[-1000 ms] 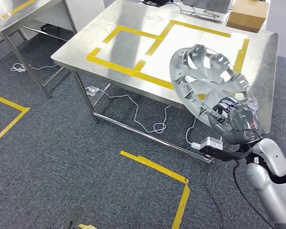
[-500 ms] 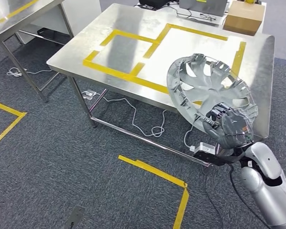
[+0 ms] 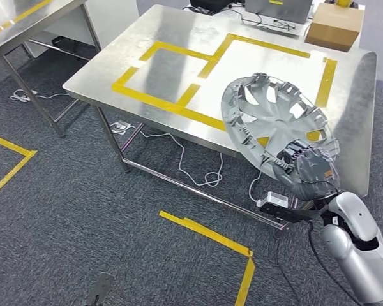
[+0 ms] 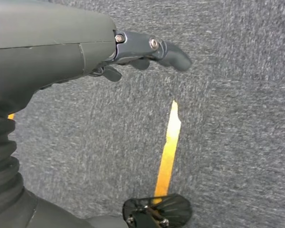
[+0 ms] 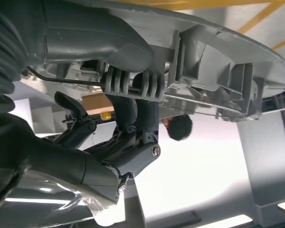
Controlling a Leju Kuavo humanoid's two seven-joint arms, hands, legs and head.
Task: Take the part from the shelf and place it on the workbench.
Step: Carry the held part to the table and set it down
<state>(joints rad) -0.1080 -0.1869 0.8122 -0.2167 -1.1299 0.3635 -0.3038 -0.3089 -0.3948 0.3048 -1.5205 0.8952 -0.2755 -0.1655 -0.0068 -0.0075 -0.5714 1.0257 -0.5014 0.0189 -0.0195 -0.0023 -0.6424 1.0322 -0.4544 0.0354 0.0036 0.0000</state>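
Observation:
The part is a silver wheel cover (image 3: 276, 121), held tilted in front of the near edge of the steel workbench (image 3: 146, 70). My right hand (image 3: 307, 169) grips its lower rim. In the right wrist view the dark fingers (image 5: 134, 114) hook over the ribbed rim of the wheel cover (image 5: 220, 52). My left hand (image 4: 141, 52) hangs over grey carpet with its fingers apart and nothing in them.
Yellow tape outlines (image 3: 180, 95) mark rectangles on the workbench top. A cardboard box (image 3: 334, 25) sits at its far right corner. Cables (image 3: 199, 169) lie under the bench. Yellow floor tape (image 3: 214, 236) crosses the carpet. A second steel table (image 3: 16, 19) stands at the far left.
The view has shifted slightly as I move. The wheel cover in my right hand has sunk a little and sits lower against the bench's near edge.

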